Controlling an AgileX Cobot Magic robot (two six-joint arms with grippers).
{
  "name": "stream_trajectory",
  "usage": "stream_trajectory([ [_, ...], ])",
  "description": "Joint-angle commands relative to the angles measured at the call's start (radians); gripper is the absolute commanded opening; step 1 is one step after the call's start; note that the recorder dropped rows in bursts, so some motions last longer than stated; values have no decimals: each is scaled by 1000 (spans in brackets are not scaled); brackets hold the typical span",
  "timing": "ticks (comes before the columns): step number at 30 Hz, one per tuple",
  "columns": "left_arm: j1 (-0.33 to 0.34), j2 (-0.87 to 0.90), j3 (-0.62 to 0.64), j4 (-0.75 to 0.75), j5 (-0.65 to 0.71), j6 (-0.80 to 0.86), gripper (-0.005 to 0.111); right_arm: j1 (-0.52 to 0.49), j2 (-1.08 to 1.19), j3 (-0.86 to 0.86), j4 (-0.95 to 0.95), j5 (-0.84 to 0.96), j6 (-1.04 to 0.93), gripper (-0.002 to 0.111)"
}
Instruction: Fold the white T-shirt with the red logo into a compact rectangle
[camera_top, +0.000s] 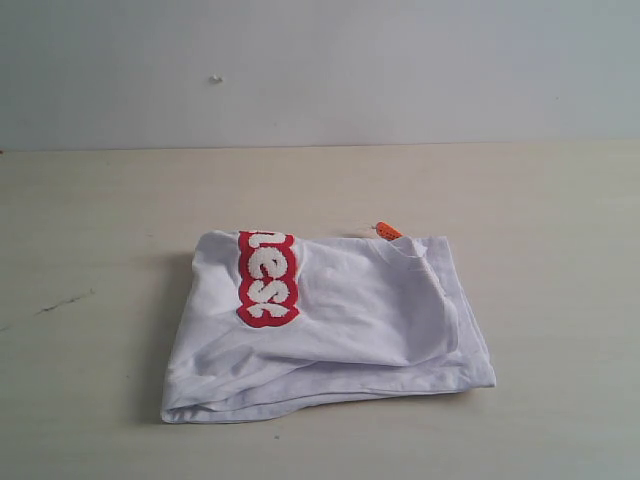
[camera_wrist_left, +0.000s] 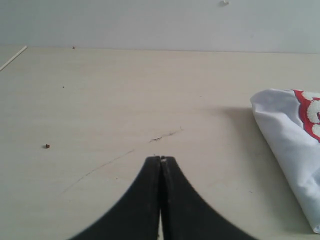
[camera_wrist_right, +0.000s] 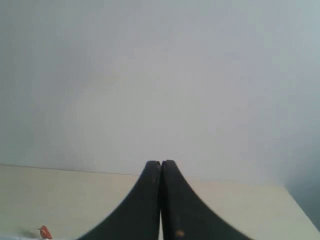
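The white T-shirt (camera_top: 340, 325) lies folded into a rough rectangle on the middle of the table. Part of the red logo (camera_top: 267, 278) with fluffy white letters runs across its top left, and an orange neck tag (camera_top: 387, 231) sticks out at its far edge. No gripper shows in the exterior view. In the left wrist view my left gripper (camera_wrist_left: 161, 159) is shut with nothing in it, off the shirt's corner (camera_wrist_left: 290, 135). My right gripper (camera_wrist_right: 161, 162) is shut and empty too, facing the wall; only the orange tag (camera_wrist_right: 45, 232) shows beside it.
The pale wooden table (camera_top: 100, 220) ends at a grey-white wall (camera_top: 320, 70) behind. A thin dark scratch (camera_wrist_left: 165, 135) marks the tabletop ahead of the left gripper, and a small crumb (camera_wrist_left: 47, 146) lies further off.
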Motion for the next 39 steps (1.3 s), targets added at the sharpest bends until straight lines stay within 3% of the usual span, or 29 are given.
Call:
stream_trajectory([
  [1,2,-5,-1,4,-11,-2,0,-6,-8,35,-100,-5,109,0],
  [15,2,-5,-1,4,-11,-2,0,-6,-252,435,-216,-173,336,0],
  [29,2,-5,-1,4,-11,-2,0,-6,-310,580,-211,-207,362,0],
  [39,2,-5,-1,4,-11,-2,0,-6,-310,580,-214,-134,337,0],
])
